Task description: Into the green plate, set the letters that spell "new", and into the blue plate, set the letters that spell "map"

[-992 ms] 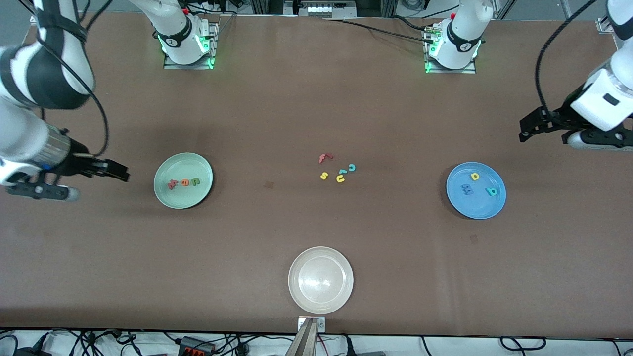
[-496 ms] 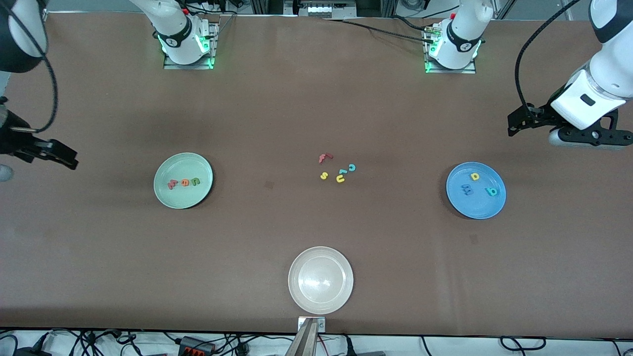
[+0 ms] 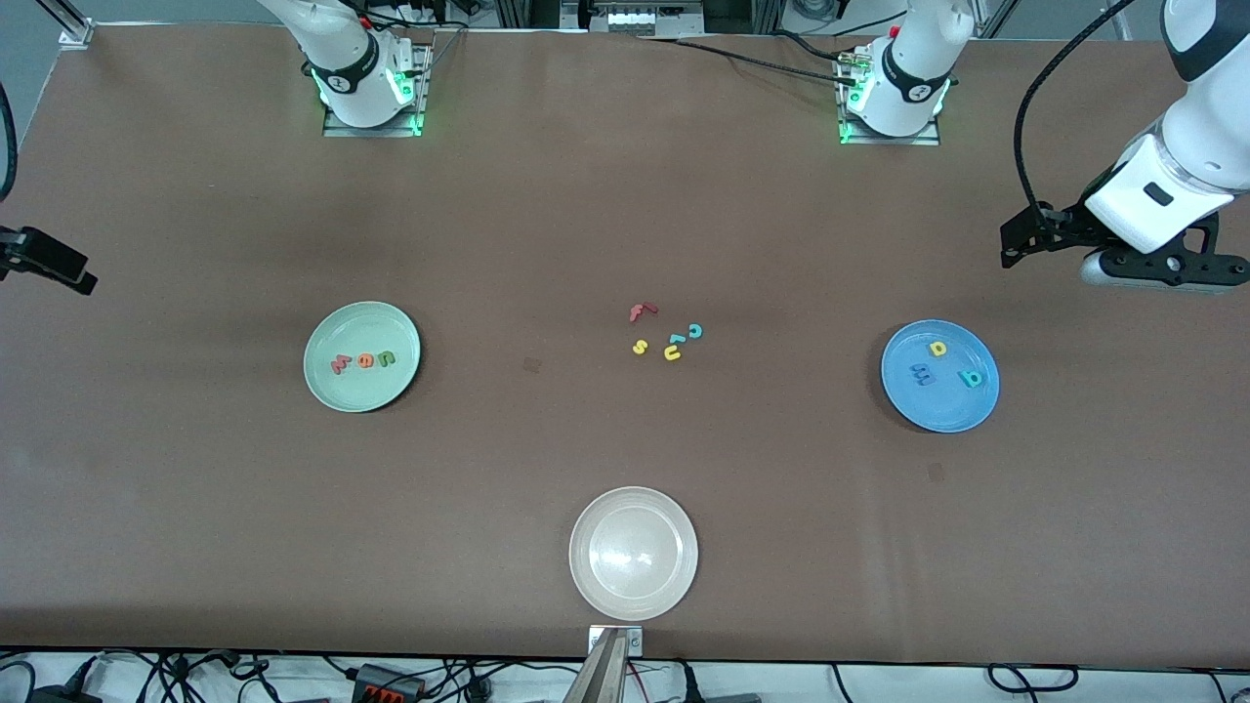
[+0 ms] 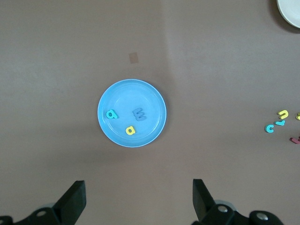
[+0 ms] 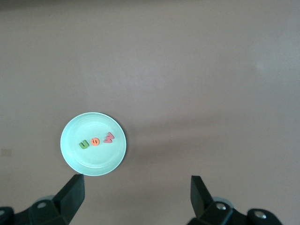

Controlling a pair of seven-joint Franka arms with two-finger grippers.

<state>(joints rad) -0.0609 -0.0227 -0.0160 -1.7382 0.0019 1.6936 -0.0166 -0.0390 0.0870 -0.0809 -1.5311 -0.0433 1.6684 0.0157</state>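
The green plate (image 3: 337, 337) (image 5: 93, 124) holds the olive n (image 3: 387, 358) (image 5: 84, 144), the orange e (image 3: 365, 360) (image 5: 95, 141) and the pinkish-red w (image 3: 340, 364) (image 5: 108, 138) in a row. On the blue plate (image 3: 942, 410) (image 4: 140, 91) lie the blue m (image 3: 920, 371) (image 4: 139, 113), the yellow a (image 3: 938, 348) (image 4: 130, 130) and the teal p (image 3: 971, 378) (image 4: 111, 114). My left gripper (image 3: 1020, 242) (image 4: 138, 187) hangs open and empty over bare table beside the blue plate. My right gripper (image 3: 59, 264) (image 5: 136, 183) is open and empty over the table edge at the right arm's end.
A beige-white plate (image 3: 633, 508) stands empty near the front edge. Loose letters lie mid-table: a red f (image 3: 640, 312), a teal c (image 3: 695, 331), a yellow s (image 3: 640, 347), a yellow u (image 3: 672, 353) and a small teal piece (image 3: 676, 339).
My right arm has pulled away from the green plate toward its end of the table and mostly left the front view. My left gripper has shifted slightly toward the middle of the table. Letters unmoved.
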